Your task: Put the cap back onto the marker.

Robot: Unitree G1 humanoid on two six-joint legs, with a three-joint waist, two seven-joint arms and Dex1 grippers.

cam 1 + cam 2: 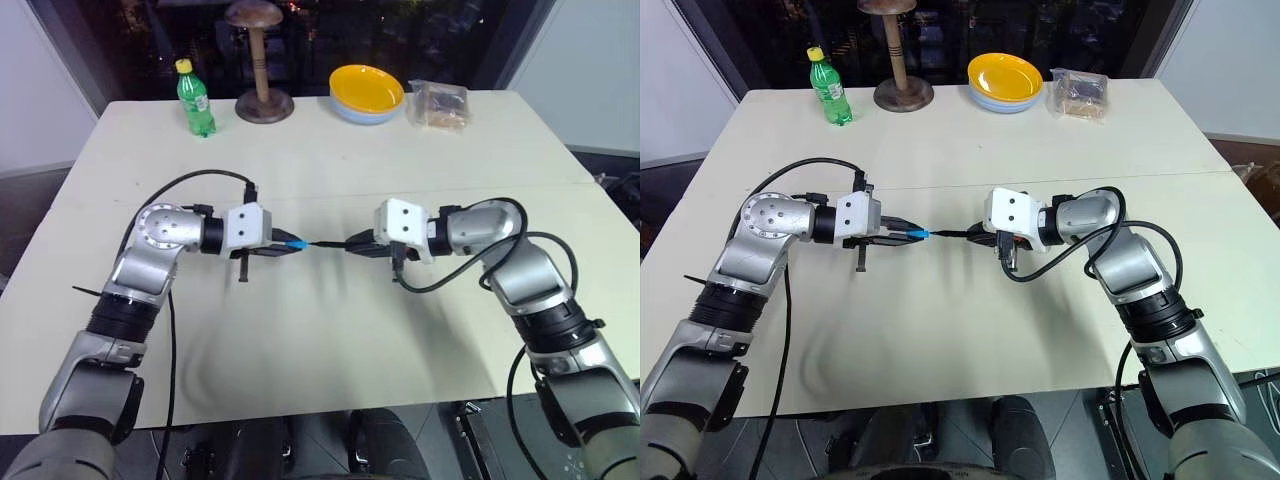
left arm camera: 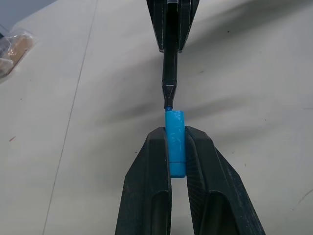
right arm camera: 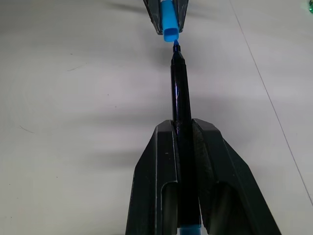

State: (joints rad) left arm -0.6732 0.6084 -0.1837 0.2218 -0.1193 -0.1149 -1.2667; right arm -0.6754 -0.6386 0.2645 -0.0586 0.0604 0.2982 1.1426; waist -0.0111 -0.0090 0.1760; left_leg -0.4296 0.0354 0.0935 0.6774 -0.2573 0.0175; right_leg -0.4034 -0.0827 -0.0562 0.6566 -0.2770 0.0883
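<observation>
Both arms reached inward above the table (image 1: 300, 340), wrists bent so the two grippers faced each other, tips nearly level. The left gripper (image 2: 177, 147) was clamped on the cap (image 2: 175, 139), a short bright blue cylinder jutting past its fingers. The right gripper (image 3: 183, 132) was clamped on the marker (image 3: 179, 88), a thin dark stick whose pointed tip sat right at the cap's open mouth. The right wrist view showed the cap's hollow end; the head views showed a green bottle (image 1: 195, 98), a yellow bowl (image 1: 367, 92) and a wooden stand (image 1: 263, 60) at the table's far edge.
</observation>
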